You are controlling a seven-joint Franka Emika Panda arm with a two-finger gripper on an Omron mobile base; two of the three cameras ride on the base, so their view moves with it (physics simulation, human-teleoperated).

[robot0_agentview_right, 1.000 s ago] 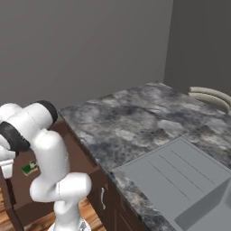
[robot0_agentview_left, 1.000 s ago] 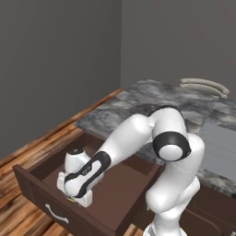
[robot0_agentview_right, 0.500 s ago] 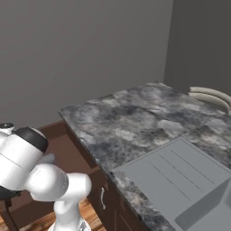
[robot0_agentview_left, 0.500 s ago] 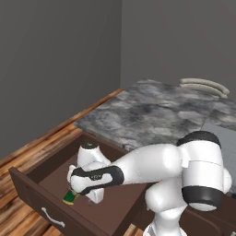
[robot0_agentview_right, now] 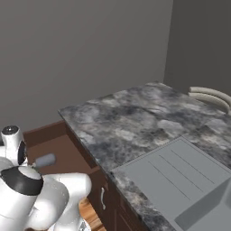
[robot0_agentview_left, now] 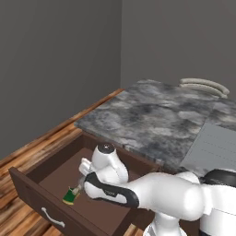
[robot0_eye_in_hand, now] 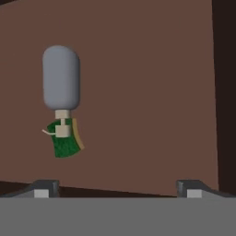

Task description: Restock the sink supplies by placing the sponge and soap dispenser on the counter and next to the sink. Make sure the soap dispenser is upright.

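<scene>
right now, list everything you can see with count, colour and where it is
soap dispenser: 1, grey with tan pump, lying in the open drawer
sponge: 1, green with yellow layer, in the drawer under the dispenser's pump
drawer: 1, brown wood, pulled open below the counter
counter: 1, dark grey marbled
sink: 1, light grey, set into the counter
chair: pale curved backrest, beyond the far counter edge
pincer: 1, dark tips, open, above the drawer floor

My white arm sits lower left. Just above it, the grey soap dispenser lies in the open brown drawer. The marbled surface crosses the middle, sink lower right.
</scene>
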